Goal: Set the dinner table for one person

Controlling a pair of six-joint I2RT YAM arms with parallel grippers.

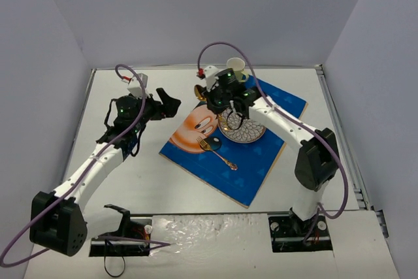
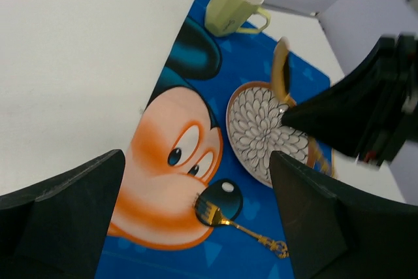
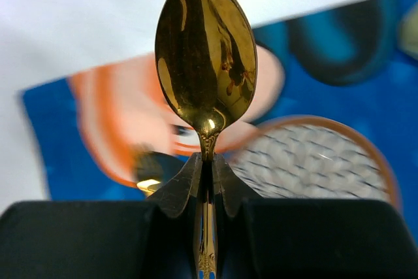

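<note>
The white dinner table [image 1: 130,181] carries a blue cartoon-mouse placemat [image 1: 261,168]. On the placemat lie a flower-patterned plate [image 1: 243,130] and, to its left, a gold fork [image 1: 219,153]. A pale green mug [image 1: 235,65] stands at the mat's far edge. My right gripper [image 1: 212,98] is shut on a gold spoon [image 3: 206,57] by its handle and holds it in the air left of the plate, bowl pointing away. My left gripper [image 1: 171,106] is open and empty above the table, just left of the mat. Its view shows the fork [image 2: 238,223], the plate [image 2: 261,132] and the mug [image 2: 233,3].
Grey walls close in the table on the far side and on both the left and right sides. The right arm [image 1: 307,155] reaches over the placemat's right half. Bare white tabletop [image 2: 65,63] lies left of the mat.
</note>
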